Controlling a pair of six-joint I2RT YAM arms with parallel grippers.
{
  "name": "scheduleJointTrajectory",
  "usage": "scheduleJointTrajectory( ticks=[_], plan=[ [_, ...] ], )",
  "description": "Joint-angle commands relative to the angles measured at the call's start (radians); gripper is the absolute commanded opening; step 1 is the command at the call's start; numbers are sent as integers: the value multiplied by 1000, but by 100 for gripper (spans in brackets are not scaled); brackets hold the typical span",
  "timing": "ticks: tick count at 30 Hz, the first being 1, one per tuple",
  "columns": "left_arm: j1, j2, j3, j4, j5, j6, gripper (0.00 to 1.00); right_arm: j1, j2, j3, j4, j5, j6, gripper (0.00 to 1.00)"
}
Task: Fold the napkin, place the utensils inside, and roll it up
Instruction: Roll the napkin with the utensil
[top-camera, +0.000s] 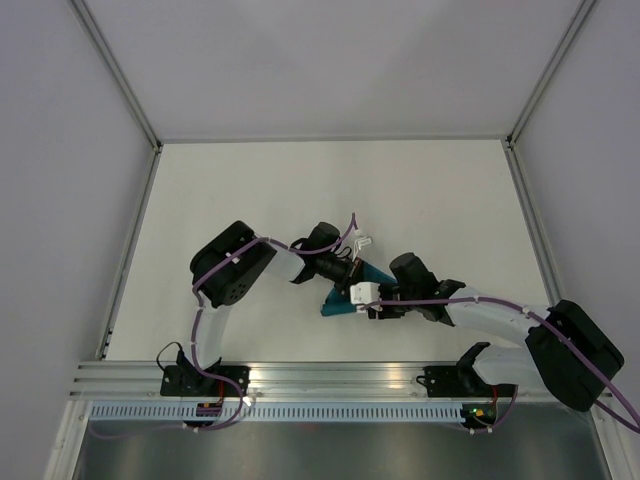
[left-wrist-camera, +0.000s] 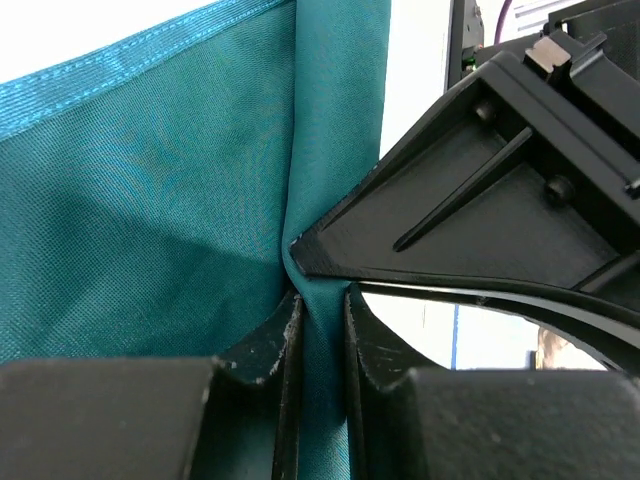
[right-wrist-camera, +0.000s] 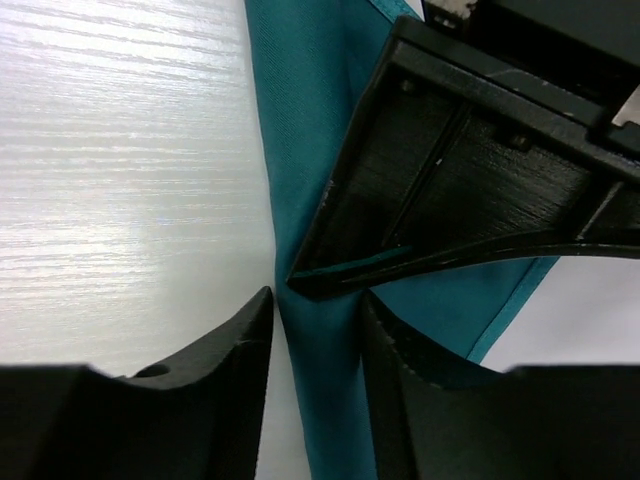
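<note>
The left gripper (left-wrist-camera: 320, 312) pinched a ridge of the teal napkin (left-wrist-camera: 150, 220) while the right gripper (right-wrist-camera: 318, 312), just beside it, straddled that ridge with jaws apart, and I feared a crooked bite might tug the cloth free.

Robotics lab test cell, white table (top-camera: 250, 190), plain panel walls (top-camera: 330, 60), aluminium frame rails (top-camera: 330, 373)

Bright, even light from overhead: the white tabletop (top-camera: 250, 190) in the top view carries only soft, short shadows. In the right wrist view it glares pale at left, the grain washing out. The napkin (left-wrist-camera: 150, 200) weave is sharp in the left wrist view, its folds shaded dark.
</note>
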Motion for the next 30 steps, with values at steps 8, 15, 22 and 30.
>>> scheduleJointTrajectory(
  ticks=[8,15,22,30],
  plan=[
    [3,-51,-50,-80,-96,23,36,9,54,6,-43,30,2,25],
    [22,-270,-107,-82,-371,104,41,7,114,58,-133,1,4,16],
    [20,-439,-217,-6,-774,158,40,1,209,139,-236,-71,16,15],
    [-33,-709,-495,269,-1165,233,42,-79,362,260,-403,-177,-29,15]
  ],
)
